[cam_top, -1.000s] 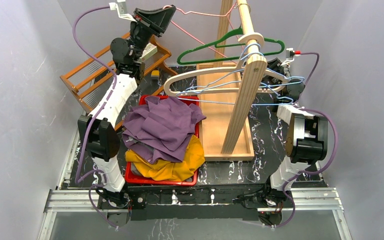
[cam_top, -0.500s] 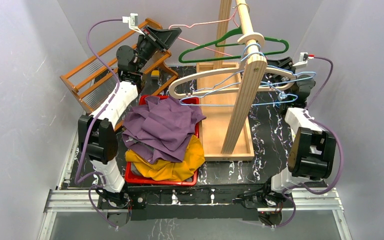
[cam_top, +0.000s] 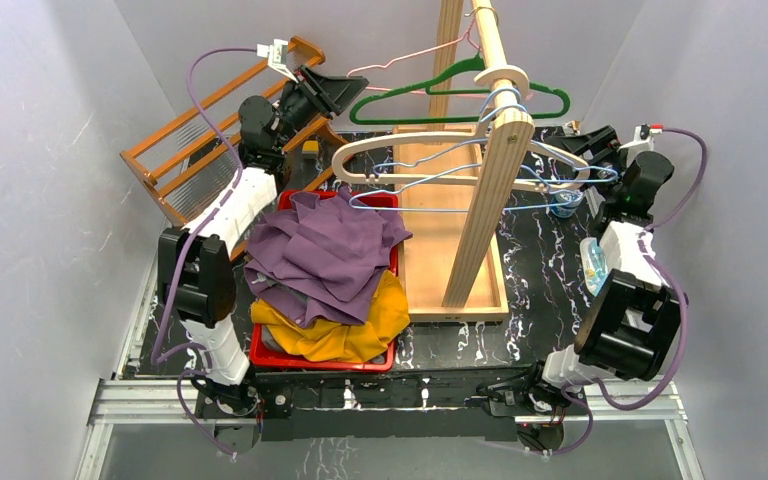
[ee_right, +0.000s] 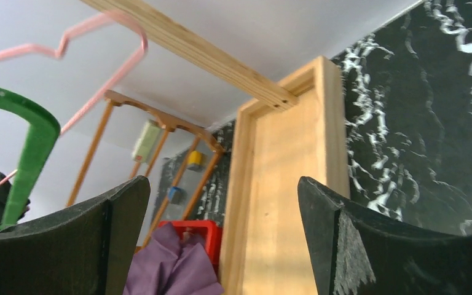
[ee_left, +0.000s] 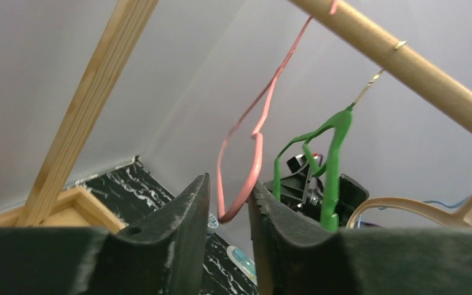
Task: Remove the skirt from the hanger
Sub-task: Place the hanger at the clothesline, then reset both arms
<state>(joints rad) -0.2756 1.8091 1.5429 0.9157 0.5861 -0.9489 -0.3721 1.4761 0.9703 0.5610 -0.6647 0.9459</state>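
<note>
The purple skirt (cam_top: 325, 250) lies crumpled in the red bin (cam_top: 270, 355), off every hanger; a corner of the skirt (ee_right: 172, 270) shows in the right wrist view. The pink wire hanger (cam_top: 410, 48) hangs from the rod (cam_top: 495, 45). My left gripper (cam_top: 345, 88) is at its left end. In the left wrist view the pink hanger (ee_left: 255, 147) sits in the narrow gap of my left gripper (ee_left: 228, 184), touching one finger and clear of the other. My right gripper (cam_top: 582, 145) stands wide open at the right of the rack, and the right wrist view shows this gripper (ee_right: 221, 187) empty.
A green hanger (cam_top: 460, 95), a pale wooden hanger (cam_top: 390, 150) and a blue wire hanger (cam_top: 430, 205) hang on the same rod. Yellow cloth (cam_top: 360, 330) lies under the skirt. An orange wooden rack (cam_top: 175, 140) leans at the back left. The stand's wooden base (cam_top: 440, 270) fills the middle.
My right gripper opened wide and drew back to the right, away from the hangers. My left gripper came down with the pink hanger, and its jaws parted slightly.
</note>
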